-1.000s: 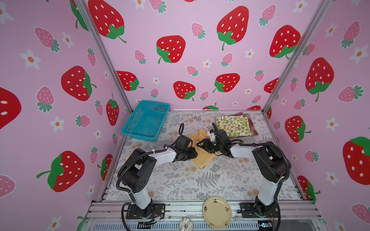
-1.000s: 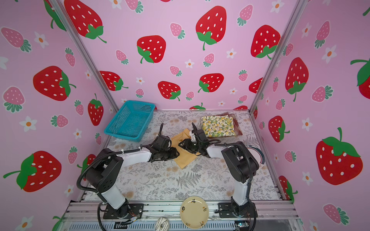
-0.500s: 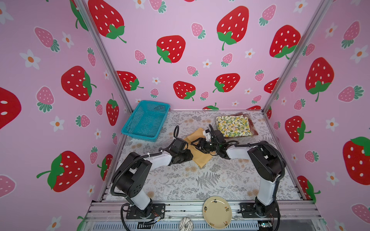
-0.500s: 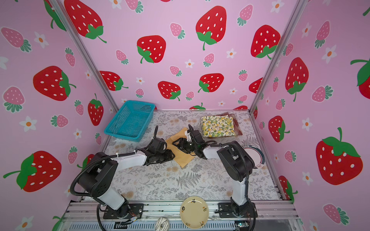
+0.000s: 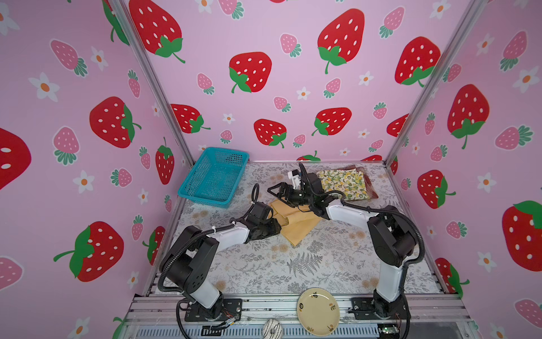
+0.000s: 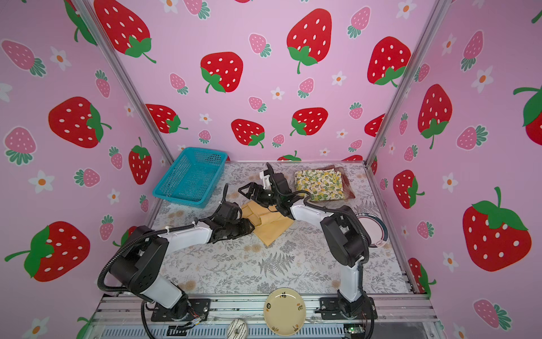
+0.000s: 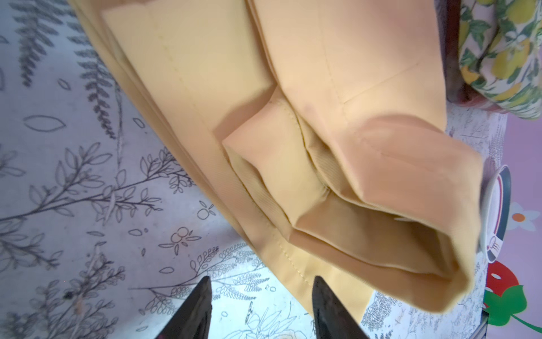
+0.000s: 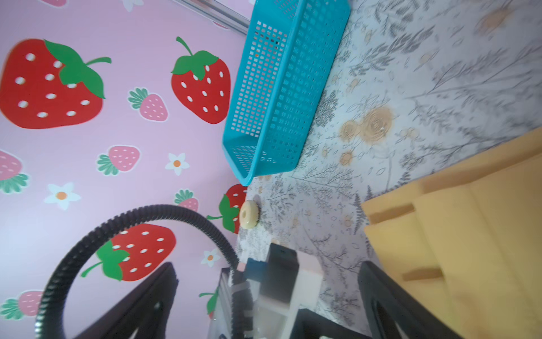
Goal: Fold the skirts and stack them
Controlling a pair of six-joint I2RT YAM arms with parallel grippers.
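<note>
Currently, my left gripper (image 7: 261, 296) stands jaws-apart at the near hem of the half-folded mustard skirt (image 5: 296, 226), my right gripper (image 5: 275, 192) spread empty just off its far edge; beyond it the lemon skirt (image 5: 343, 182) lies folded on the plaid skirt (image 5: 370, 187), leaving, I judge, one to finish and stack.

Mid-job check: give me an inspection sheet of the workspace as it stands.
Surface: floral table cover, flat.
Job's things: mustard skirt part-folded mid-table; lemon skirt folded atop plaid skirt, far right.
Clutter: basket far left; plate on front rail; second plate at right.
Grippers: left gripper jaws apart at mustard hem; right gripper jaws wide, empty, over the skirt's far edge.
Cables: black hose along each arm.
Surroundings: strawberry walls.
</note>
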